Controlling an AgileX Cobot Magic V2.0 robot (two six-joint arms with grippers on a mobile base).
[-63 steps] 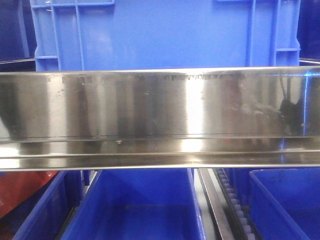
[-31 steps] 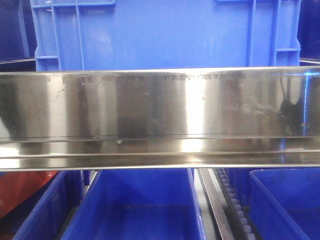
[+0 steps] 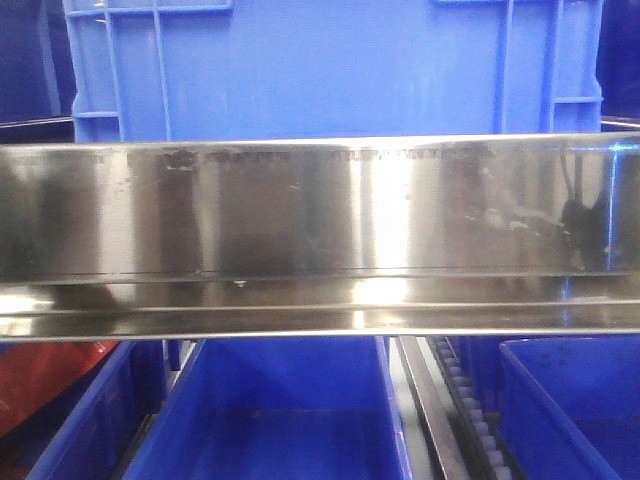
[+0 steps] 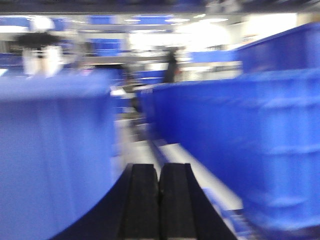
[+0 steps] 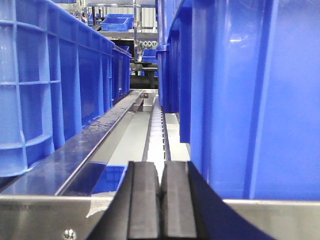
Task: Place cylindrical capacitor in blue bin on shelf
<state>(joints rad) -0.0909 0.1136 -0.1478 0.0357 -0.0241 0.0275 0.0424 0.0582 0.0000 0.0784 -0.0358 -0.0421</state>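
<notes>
The shelf's shiny steel front rail (image 3: 300,210) runs across the whole front view. A large blue bin (image 3: 330,70) stands on the level above it, and another blue bin (image 3: 280,410) sits open below it. No capacitor shows in any view. My left gripper (image 4: 159,167) is shut with nothing visible between its jaws. It points down a gap between two blue bins in a blurred view. My right gripper (image 5: 161,167) is shut and looks empty. It sits just at the rail (image 5: 45,215), over a grey roller track (image 5: 157,125) between blue bins.
A second low blue bin (image 3: 570,410) stands at the lower right, beside a roller track (image 3: 470,410). Something red (image 3: 40,375) lies at the lower left. Blue bin walls stand close on the left (image 5: 50,85) and the right (image 5: 240,90) of my right gripper.
Reflections in the rail's left part have shifted and darkened a little, and the upper bin sits slightly further right in the view. Nothing else has visibly moved.
</notes>
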